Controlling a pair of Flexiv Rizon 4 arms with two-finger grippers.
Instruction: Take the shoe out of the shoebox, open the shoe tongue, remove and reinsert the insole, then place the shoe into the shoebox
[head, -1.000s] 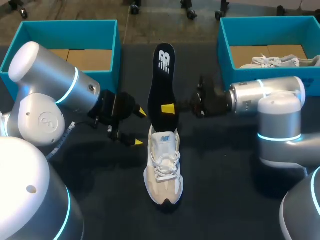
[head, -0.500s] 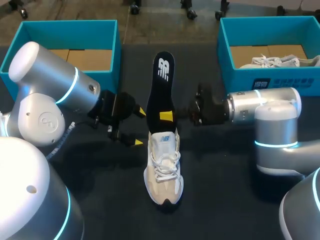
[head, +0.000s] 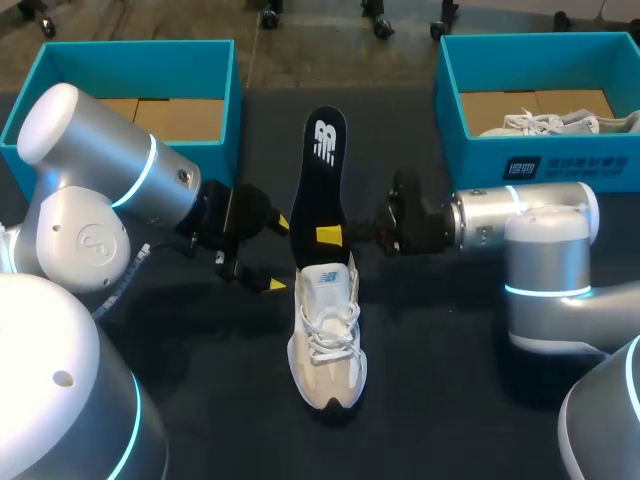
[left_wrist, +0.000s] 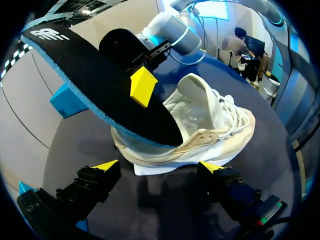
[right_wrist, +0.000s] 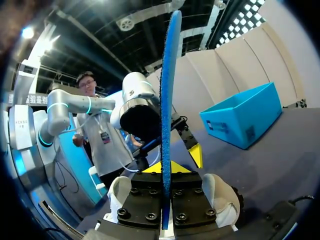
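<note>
The right gripper (head: 330, 235) clamps the black insole (head: 322, 170) above the sneaker's (head: 328, 340) heel; the left gripper (head: 278, 254) stands open alongside.

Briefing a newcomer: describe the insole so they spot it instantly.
Between the two teal boxes stands a cream laced sneaker. Slanting up over its heel end is a long black blue-edged insole, held by the right arm in its jaws: the only flat strip.

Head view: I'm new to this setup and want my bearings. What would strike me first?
A black insole stands out most, held aloft at a slant over mid-table by the right tool, its lower end at the heel of a white shoe lying on the dark table. The left tool hangs open beside that heel.
</note>
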